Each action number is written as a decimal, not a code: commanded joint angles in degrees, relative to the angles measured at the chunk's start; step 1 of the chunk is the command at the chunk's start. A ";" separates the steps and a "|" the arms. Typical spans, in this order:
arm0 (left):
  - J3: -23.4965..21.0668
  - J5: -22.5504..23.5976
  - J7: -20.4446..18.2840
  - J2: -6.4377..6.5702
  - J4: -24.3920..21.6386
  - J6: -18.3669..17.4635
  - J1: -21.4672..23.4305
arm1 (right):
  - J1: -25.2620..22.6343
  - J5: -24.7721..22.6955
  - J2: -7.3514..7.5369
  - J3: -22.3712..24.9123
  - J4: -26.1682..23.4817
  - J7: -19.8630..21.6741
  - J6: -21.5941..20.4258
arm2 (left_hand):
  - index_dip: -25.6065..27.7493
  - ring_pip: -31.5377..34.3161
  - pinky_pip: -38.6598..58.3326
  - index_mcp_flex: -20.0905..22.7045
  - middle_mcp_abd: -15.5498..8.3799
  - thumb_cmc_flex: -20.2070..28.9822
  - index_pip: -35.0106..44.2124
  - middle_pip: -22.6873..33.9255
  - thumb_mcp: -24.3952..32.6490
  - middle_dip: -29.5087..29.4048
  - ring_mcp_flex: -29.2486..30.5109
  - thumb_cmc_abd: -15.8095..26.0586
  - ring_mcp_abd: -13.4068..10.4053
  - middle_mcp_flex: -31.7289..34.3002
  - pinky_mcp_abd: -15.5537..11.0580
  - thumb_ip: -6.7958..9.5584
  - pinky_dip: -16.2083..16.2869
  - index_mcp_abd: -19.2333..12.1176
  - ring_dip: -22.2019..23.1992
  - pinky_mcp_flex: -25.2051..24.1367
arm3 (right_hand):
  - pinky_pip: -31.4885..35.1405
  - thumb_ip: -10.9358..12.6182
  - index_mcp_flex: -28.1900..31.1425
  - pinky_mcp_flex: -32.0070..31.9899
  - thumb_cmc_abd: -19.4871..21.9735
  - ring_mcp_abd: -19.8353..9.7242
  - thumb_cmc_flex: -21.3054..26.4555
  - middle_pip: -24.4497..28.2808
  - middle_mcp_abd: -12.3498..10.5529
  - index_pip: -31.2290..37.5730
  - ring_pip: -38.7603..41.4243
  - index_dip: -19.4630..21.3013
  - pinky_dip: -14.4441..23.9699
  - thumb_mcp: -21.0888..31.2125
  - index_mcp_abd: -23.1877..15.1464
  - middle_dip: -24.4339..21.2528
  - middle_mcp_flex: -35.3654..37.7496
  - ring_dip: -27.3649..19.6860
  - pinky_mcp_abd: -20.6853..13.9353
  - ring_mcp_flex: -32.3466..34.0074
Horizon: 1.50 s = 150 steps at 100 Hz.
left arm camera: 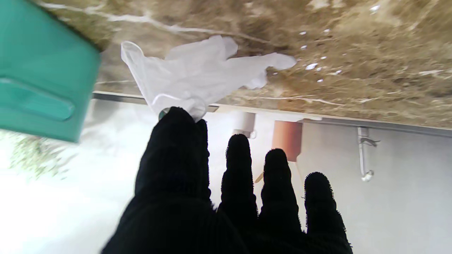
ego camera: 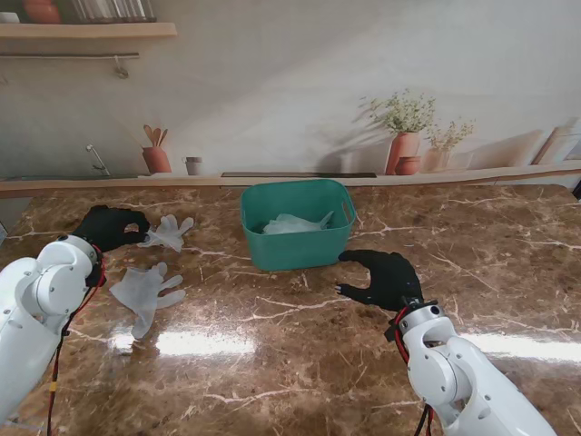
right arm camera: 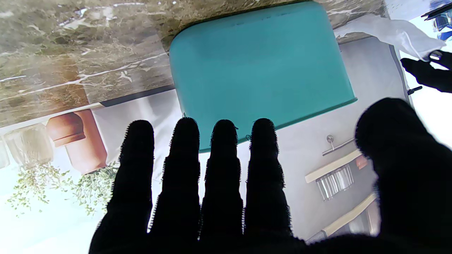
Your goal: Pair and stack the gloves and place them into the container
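Note:
A teal container (ego camera: pixel 298 222) stands mid-table with translucent gloves (ego camera: pixel 292 223) lying inside. My left hand (ego camera: pixel 111 225), in black, is at the far left; its thumb and forefinger (left arm camera: pixel 176 141) pinch the cuff of a translucent glove (left arm camera: pixel 197 74), which spreads on the table toward the container (left arm camera: pixel 39 70). That glove (ego camera: pixel 169 232) lies just right of the hand. A second translucent glove (ego camera: pixel 145 292) lies flat, nearer to me. My right hand (ego camera: pixel 386 277) hovers by the container's right front corner, fingers (right arm camera: pixel 226 169) spread and holding nothing, pointing at the container wall (right arm camera: pixel 261 67).
The brown marble table (ego camera: pixel 300 363) runs back to a wall ledge with a terracotta utensil pot (ego camera: pixel 156 159), a small cup (ego camera: pixel 192 165) and potted plants (ego camera: pixel 404 136). A shelf (ego camera: pixel 86 30) hangs at the upper left.

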 commanded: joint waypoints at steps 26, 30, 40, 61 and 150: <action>-1.76 -14.30 -17.80 1.31 -15.01 0.29 4.76 | -0.72 -0.53 -0.28 -1.32 -1.15 -0.60 0.40 | 3.37 -0.99 -1.76 1.48 1.11 3.17 1.08 -2.54 0.23 -0.31 3.14 3.47 0.86 3.31 -1.35 1.45 -0.20 0.96 -0.60 -0.47 | 2.19 1.85 1.01 2.02 -1.30 0.14 0.84 1.39 0.31 0.88 1.31 0.15 0.71 -0.69 1.01 1.42 2.39 0.67 -1.18 3.18; -1.62 -15.83 -19.51 1.54 -16.29 0.61 5.24 | -0.72 -0.66 -0.30 -1.69 -1.22 -0.76 0.55 | 3.56 -0.77 -1.65 1.25 1.28 3.01 0.79 -2.62 0.31 -0.27 3.50 3.62 1.17 3.63 -1.21 1.51 0.02 0.94 -0.38 -0.49 | 2.35 1.84 1.10 2.13 -1.46 0.18 0.88 1.59 0.29 0.97 1.53 0.17 0.69 -0.62 1.31 1.57 2.71 0.79 -1.17 3.57; -1.01 -19.38 -23.03 2.03 -18.92 1.43 6.48 | -0.85 -0.69 -0.34 -2.46 -1.43 -1.10 0.64 | 3.84 -0.08 -1.30 1.13 2.07 2.80 0.26 -2.66 0.51 -0.03 4.84 3.71 2.35 5.04 -1.09 1.65 0.47 1.01 0.23 -0.51 | 2.67 1.79 0.99 2.27 -2.02 0.33 0.70 1.84 0.23 1.01 1.77 0.16 0.66 -0.51 1.67 1.86 3.03 0.97 -1.18 3.80; 1.33 -27.18 -24.00 2.00 -22.62 2.28 9.34 | -1.25 -0.94 -0.40 -4.11 -2.31 -1.86 0.32 | 4.88 1.33 0.54 1.09 3.84 2.50 -0.92 -2.94 1.05 0.85 6.88 3.57 4.34 7.38 -1.09 1.84 1.80 1.63 2.11 -0.13 | 3.12 1.44 -2.10 1.27 -6.42 0.32 -1.42 1.63 0.06 -0.43 1.98 -0.41 0.47 1.44 4.14 2.49 1.85 1.61 -1.04 3.17; 10.70 -41.13 -21.29 0.92 -25.19 0.73 9.65 | 4.14 -0.76 -2.87 -17.55 2.72 -15.11 1.31 | 4.52 4.14 4.25 0.02 5.80 2.37 -0.68 -2.43 1.28 1.60 9.45 3.87 6.91 11.54 0.01 2.00 0.70 2.20 4.56 -0.40 | 9.74 -0.70 1.78 4.42 -8.48 -2.20 11.65 15.24 -2.84 9.14 14.56 11.75 7.31 4.88 -0.15 15.68 4.97 11.76 -0.53 8.94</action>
